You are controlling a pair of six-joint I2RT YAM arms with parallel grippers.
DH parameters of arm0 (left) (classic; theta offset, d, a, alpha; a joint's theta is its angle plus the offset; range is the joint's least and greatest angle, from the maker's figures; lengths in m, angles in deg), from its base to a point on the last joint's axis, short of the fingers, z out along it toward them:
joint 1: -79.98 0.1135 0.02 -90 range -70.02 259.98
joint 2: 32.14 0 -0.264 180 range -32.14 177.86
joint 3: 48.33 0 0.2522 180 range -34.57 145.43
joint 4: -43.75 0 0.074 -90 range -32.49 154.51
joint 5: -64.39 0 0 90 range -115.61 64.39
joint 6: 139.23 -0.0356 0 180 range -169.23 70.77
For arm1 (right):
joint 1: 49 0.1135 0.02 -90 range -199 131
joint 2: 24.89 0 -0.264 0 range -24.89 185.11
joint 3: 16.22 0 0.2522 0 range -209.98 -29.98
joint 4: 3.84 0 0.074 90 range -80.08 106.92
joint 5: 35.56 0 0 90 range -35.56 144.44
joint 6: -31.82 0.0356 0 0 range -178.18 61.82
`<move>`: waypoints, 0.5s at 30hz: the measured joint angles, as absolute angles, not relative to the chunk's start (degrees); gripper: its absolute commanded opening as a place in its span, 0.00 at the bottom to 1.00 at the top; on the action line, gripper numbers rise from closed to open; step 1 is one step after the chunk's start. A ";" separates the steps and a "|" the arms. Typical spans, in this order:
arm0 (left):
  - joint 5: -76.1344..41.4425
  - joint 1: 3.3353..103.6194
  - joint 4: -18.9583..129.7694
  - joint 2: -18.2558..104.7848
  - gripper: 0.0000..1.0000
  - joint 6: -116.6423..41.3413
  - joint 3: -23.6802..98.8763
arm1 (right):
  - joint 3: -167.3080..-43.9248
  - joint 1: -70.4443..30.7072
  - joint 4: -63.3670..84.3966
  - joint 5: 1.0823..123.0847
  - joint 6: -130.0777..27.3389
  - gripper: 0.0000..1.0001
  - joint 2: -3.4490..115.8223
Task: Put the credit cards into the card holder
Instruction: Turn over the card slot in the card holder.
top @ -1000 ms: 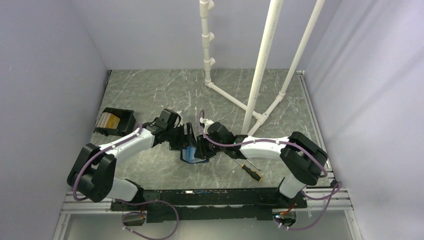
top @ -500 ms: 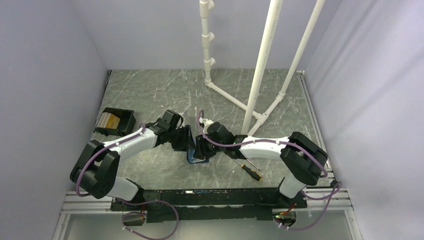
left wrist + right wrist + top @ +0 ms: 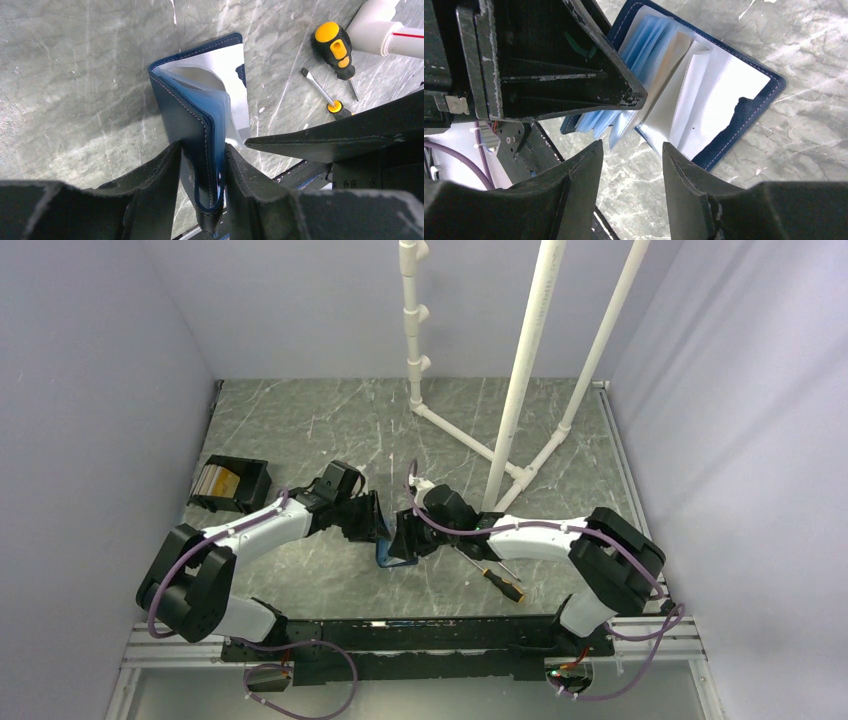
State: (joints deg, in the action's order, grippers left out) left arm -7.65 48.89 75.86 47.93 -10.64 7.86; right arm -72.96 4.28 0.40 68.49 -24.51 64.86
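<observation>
The left tool (image 3: pixel 202 149) clamps one cover of the navy-blue folding card holder (image 3: pixel 185 100), which is open over the grey marbled worktop (image 3: pixel 75 75); the right tool (image 3: pixel 632 146) sits beside it, fingers apart.

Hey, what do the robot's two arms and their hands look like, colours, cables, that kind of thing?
The left arm and right arm have white shells with bulky black joints, and a purple cable loops along each. The left hand and right hand each have two matte black, tapering fingers with scuffed edges.
</observation>
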 measured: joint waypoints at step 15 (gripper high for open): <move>-7.65 48.89 75.84 47.89 0.39 -10.62 7.86 | -70.49 10.60 -0.95 60.33 -27.40 0.46 63.62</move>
State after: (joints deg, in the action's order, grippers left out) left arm -7.65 48.89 75.84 47.89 -10.62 7.86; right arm -70.49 10.60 -0.95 60.33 -27.40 63.62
